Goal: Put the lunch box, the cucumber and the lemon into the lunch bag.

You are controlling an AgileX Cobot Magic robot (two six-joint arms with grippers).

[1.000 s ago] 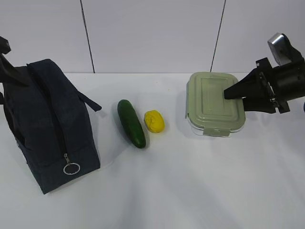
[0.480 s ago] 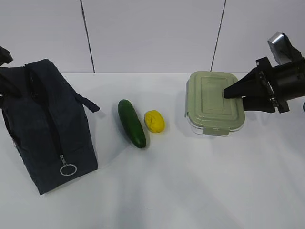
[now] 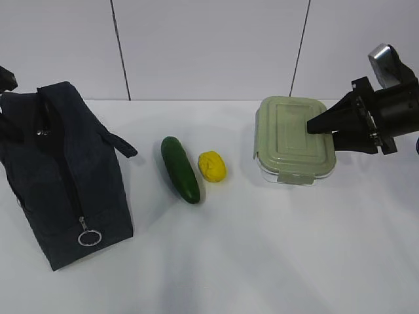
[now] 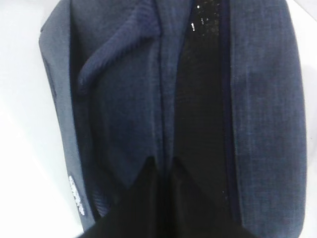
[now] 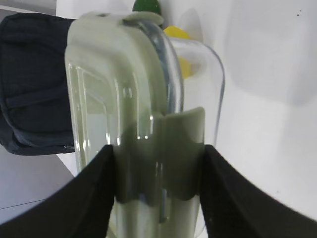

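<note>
Exterior view: the bag [image 3: 62, 176] stands at the left of the frame, zip open along its top and end, ring pull [image 3: 88, 237] hanging low on the near end. The cucumber [image 3: 180, 168] and lemon [image 3: 212, 165] lie side by side in the middle, just apart from each other. The box [image 3: 293, 139] sits right of centre, and the right gripper [image 3: 324, 124] comes in from the right edge with its jaws clasped on the box's right end. The left gripper shows only as a dark sliver at the upper left edge, in front of the bag.

Left wrist view: the left gripper [image 4: 162, 171] rises from the bottom of the frame, its two fingers pressed together, pinching the fabric along the bag's top near the zip line. The zip is parted wide, the dark inside showing.

Right wrist view: the box fills the frame on end, its sage lid clip [image 5: 161, 151] caught between the two dark fingers [image 5: 96, 193], glass to one side and lid to the other. The grip looks square across the box.

Judged from this, the step in hand is steadying the bag so it can be opened wide. To do it well, the left pinch should hold the bag's edge and draw the mouth wide, and the box should stay level in its grip until the mouth gapes wide enough to take it
</note>
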